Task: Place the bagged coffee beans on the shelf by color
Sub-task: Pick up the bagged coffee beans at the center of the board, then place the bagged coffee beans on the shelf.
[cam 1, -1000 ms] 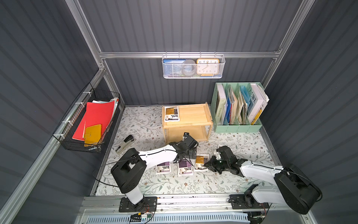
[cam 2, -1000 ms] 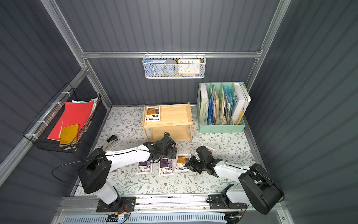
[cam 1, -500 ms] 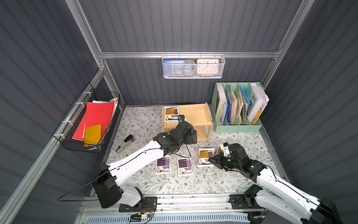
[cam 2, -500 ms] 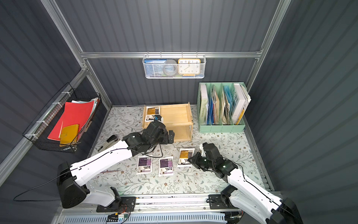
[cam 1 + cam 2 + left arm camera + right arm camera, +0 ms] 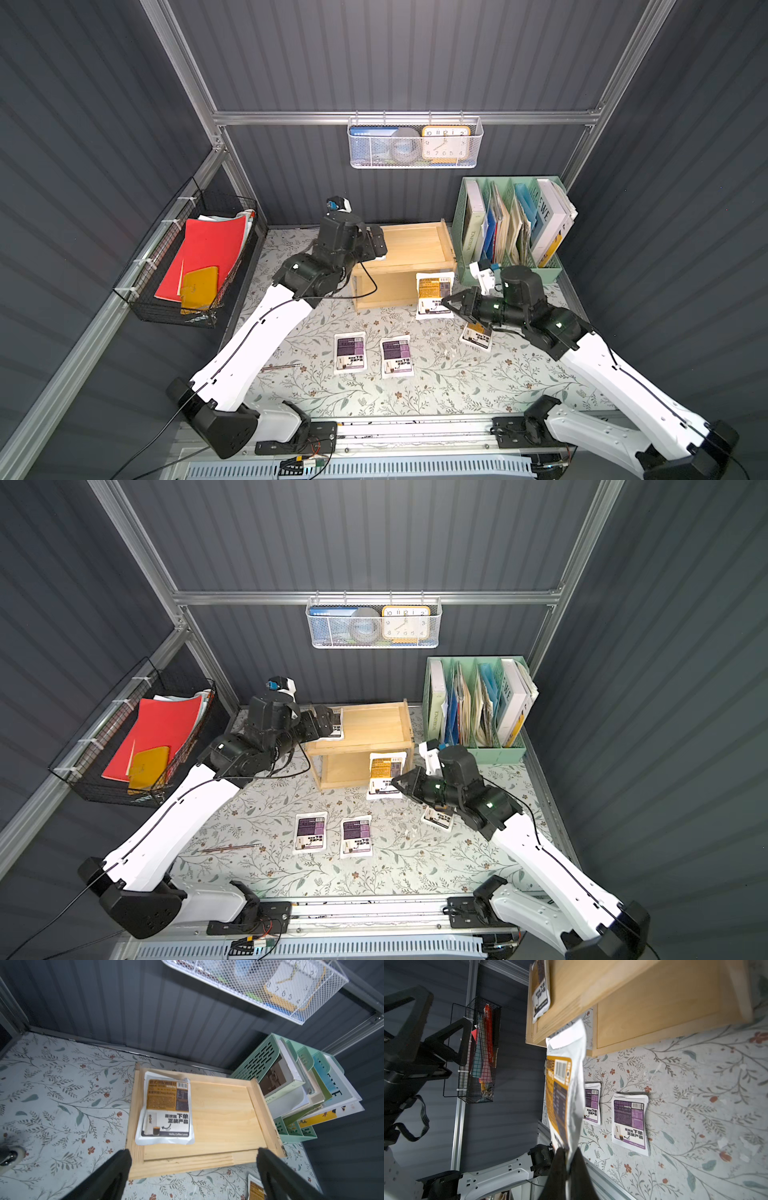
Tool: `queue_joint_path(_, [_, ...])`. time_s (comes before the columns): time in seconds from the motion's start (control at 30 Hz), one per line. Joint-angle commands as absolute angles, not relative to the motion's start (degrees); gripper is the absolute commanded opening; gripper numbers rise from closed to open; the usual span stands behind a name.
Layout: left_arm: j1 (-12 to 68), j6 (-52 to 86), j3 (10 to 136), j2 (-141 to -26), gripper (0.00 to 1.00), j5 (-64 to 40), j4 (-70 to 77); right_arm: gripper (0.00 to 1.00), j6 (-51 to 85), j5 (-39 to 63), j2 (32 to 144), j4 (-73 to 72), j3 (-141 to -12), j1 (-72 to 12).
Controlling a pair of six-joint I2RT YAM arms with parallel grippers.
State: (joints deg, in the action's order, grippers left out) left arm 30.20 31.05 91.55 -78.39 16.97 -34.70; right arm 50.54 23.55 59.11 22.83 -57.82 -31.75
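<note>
Pouches: one orange pouch (image 5: 434, 291) hangs clamped at its lower edge in the right end effector (image 5: 448, 303), off the bench (image 5: 457, 382) and just before the shelf (image 5: 419, 245). A second orange pouch (image 5: 166, 1109) lies flat on the shelf's top tray, at its left end, below the left end effector (image 5: 193, 1152), which is spread wide and empty. Two purple pouches (image 5: 350, 353) lie side by side on the bench. A third orange pouch (image 5: 477, 336) lies under the right arm.

top views: high at front, looking down over whole desk (image 5: 457, 386) | wrist views: close, both share wooden shelf (image 5: 224, 1118)
</note>
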Motion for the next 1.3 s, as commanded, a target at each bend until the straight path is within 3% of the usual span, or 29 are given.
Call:
queue_joint_path(0.0, [26.2, 27.5, 92.8, -79.6, 1.00, 13.9, -36.2, 0.03, 45.5, 23.5, 63.9, 25.2, -64.2, -31.0])
queue_joint_path(0.4, [11.7, 25.5, 92.2, -83.2, 1.00, 4.5, -33.3, 0.07, 41.2, 25.5, 84.3, 27.4, -84.8, -25.7])
queue_joint_path(1.07, [10.5, 26.5, 87.7, -82.8, 1.00, 1.6, -30.7, 0.13, 40.8, 30.8, 105.3, 30.1, -102.6, -24.8])
queue_joint_path(1.2, [10.5, 26.5, 87.4, -83.0, 1.00, 1.4, -30.5, 0.16, 41.0, 31.2, 107.7, 30.7, -104.4, -25.2])
queue_joint_path(1.27, [10.5, 26.5, 87.3, -83.0, 1.00, 1.2, -30.4, 0.24, 40.8, 31.0, 108.3, 31.1, -105.2, -25.2])
